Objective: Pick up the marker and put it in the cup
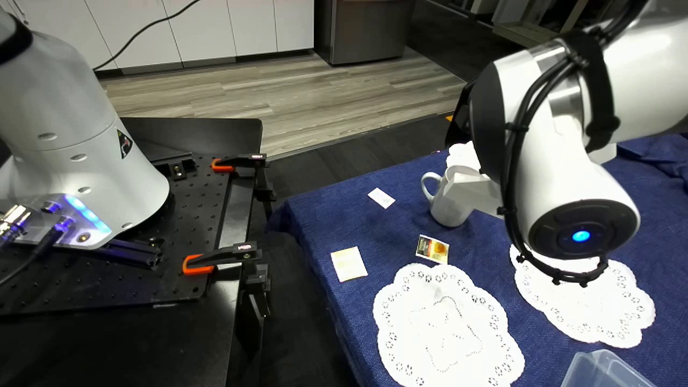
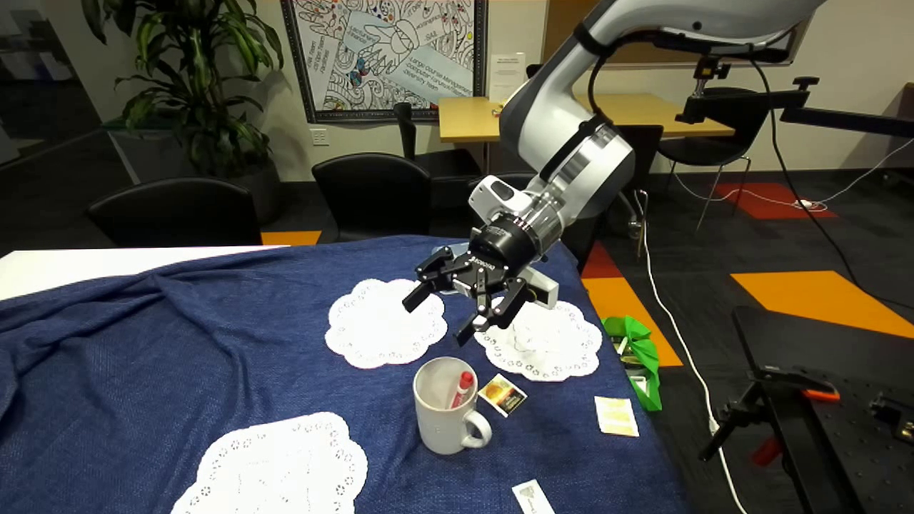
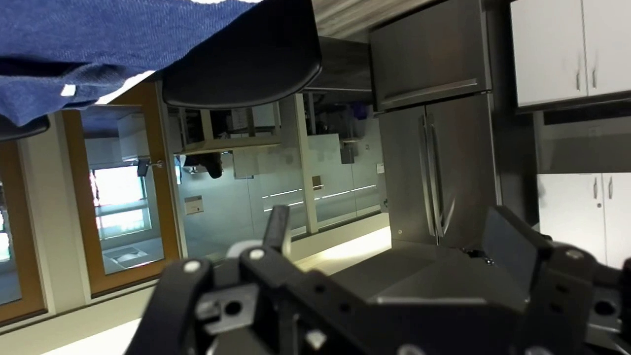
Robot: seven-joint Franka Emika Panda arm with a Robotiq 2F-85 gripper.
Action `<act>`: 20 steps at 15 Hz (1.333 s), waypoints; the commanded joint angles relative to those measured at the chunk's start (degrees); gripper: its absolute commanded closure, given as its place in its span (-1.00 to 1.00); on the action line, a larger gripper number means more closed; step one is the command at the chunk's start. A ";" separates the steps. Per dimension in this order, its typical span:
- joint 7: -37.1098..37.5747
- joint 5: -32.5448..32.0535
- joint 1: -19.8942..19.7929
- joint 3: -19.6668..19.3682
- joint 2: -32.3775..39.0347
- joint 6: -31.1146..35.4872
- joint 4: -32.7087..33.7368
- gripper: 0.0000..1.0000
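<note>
The marker, red with a red cap, stands leaning inside the white cup in an exterior view. Its lower end is hidden by the cup wall. The cup stands upright on the blue cloth and also shows in an exterior view, partly behind the arm; there the marker is hidden. My gripper is open and empty, in the air above and behind the cup, apart from it. In the wrist view the two fingers are wide apart with nothing between them; cup and marker are out of that view.
White lace doilies lie on the blue-covered table. Small packets lie near the cup, with a yellowish one by the table edge. A clear plastic container stands at the table's near corner. Black chairs stand behind the table.
</note>
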 commanded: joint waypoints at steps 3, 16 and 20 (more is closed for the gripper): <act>-0.85 0.53 2.04 -1.30 -11.65 -0.27 -8.67 -1.00; 0.13 -0.37 3.93 -1.49 -21.91 -0.10 -13.52 -1.00; 0.13 -0.40 3.98 -1.52 -22.27 -0.08 -14.01 -1.00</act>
